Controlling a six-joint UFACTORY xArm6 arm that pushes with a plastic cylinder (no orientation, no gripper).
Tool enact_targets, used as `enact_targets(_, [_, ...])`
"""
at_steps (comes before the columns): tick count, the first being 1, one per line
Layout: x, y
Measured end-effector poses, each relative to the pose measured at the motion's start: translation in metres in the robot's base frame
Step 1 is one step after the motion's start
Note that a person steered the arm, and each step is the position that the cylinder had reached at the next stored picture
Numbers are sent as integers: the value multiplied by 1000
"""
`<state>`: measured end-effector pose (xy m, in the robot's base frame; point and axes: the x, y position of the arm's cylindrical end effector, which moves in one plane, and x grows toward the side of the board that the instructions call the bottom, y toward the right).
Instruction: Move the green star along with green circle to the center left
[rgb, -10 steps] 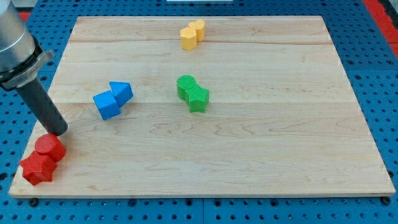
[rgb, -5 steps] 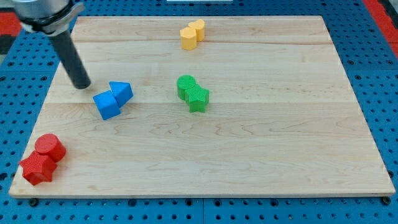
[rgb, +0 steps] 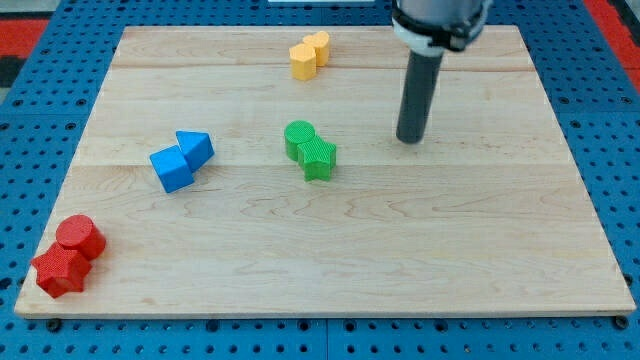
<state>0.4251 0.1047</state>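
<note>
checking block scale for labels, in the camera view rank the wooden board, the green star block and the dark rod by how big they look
1. The wooden board, by far the largest.
2. The dark rod, ending at my tip to the view's right of the green pair.
3. The green star block, smallest; it touches the green circle block.

Dark rod upright, descending from the view's top, my tip (rgb: 409, 139) right of centre.
</note>
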Motion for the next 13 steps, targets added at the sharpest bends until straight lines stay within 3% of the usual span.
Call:
enact_targets(1, [33,-2])
enact_targets(4, [25,-79])
enact_targets(6, [-10,-120])
enact_targets(8, [-24,-112])
enact_targets(10, [17,-90])
enact_targets(13, [-11,-149])
